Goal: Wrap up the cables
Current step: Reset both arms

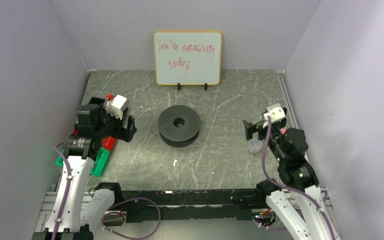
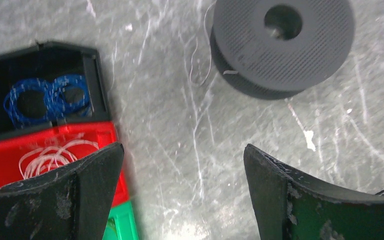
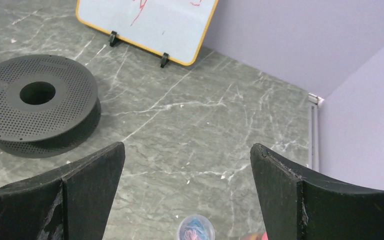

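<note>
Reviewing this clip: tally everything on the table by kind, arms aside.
Spool: 1
Whiteboard: 1
Bins (black bin, red bin, green bin): 3
Cable coils (blue coil, white coil): 2
Loose whitish strand by spool: 1
Small round tub: 1
White scrap: 1
Pink-red object by tub: 1
Total: 11

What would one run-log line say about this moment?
left gripper: open, empty | right gripper: open, empty | cables: white coil in red tray | spool: flat on table, thin strand beside it
</note>
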